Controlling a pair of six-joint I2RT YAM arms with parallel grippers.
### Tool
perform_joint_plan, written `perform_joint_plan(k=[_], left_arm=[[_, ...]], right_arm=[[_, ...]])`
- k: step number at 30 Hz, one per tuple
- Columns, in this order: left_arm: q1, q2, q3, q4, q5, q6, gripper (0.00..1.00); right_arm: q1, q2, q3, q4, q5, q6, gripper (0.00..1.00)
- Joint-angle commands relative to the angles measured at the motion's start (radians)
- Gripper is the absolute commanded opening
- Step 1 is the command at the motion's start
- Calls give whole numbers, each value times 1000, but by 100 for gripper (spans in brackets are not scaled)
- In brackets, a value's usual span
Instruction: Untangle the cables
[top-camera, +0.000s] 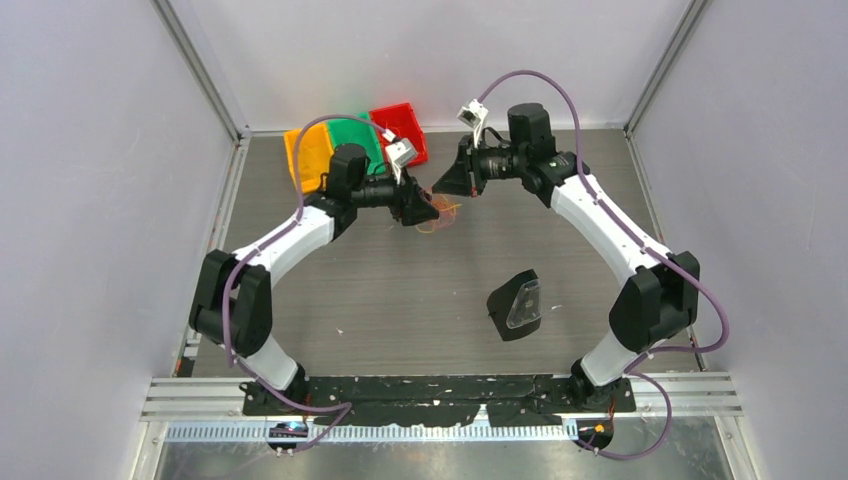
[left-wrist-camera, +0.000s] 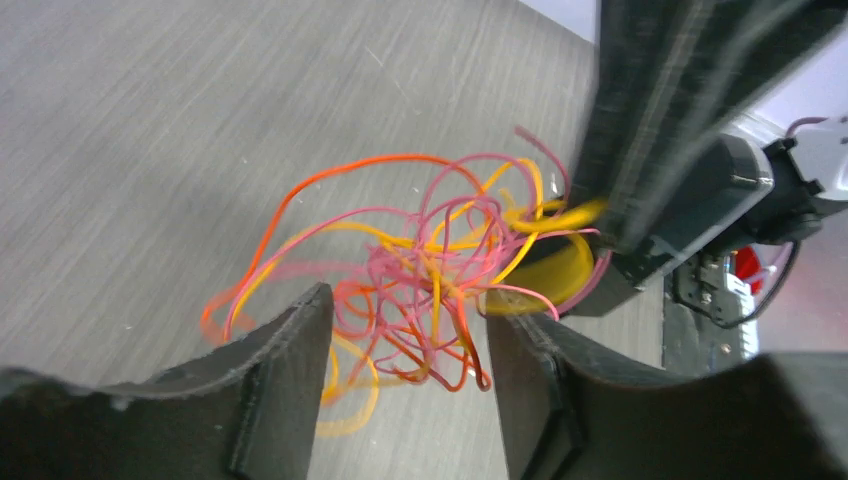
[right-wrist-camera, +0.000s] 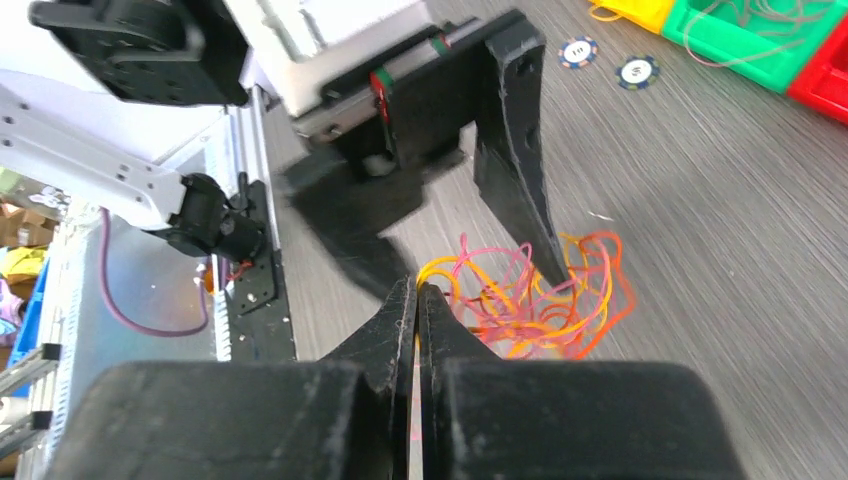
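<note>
Grey wood-look bench (top-camera: 400, 290) inside a white-walled cell, with coloured bins (top-camera: 355, 140) up at the far edge, left of centre. The cables (top-camera: 437, 218) hang above the far half of the bench, just in front of those bins and right between the two arms.

Progress-wise I'd say this is already under way. The red, orange and yellow strands are one loopy knot, but I can see some pink ones lying apart in the green bin.

The right pincer (right-wrist-camera: 417, 290) is clamped fully closed, and from its wrist view it looks like it has a yellow loop pinched at the tips. The left pincer (left-wrist-camera: 408, 305) is open, its fingers straddling the bulk of the bunch without gripping anything.

So the remaining knot is left: get a second hold, pull apart, tease the strands out.
</note>
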Motion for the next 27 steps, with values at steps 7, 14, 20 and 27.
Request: perform_joint_plan(k=[7,14,20,27], left_arm=[[113,27,-74,46,-6,-94,0],[230,-61,-156,-286,-58,144,0],[274,-77,-134,-533,-122,288,0],[325,-84,-169,-688,-251,437,0]], right_arm=[[-44,-82,81,156,11,181,5],[-177,-95,120,224,73,266,5],[-239,-108,73,216,119,257,6],[-338,-106,110,209,196,251,5]])
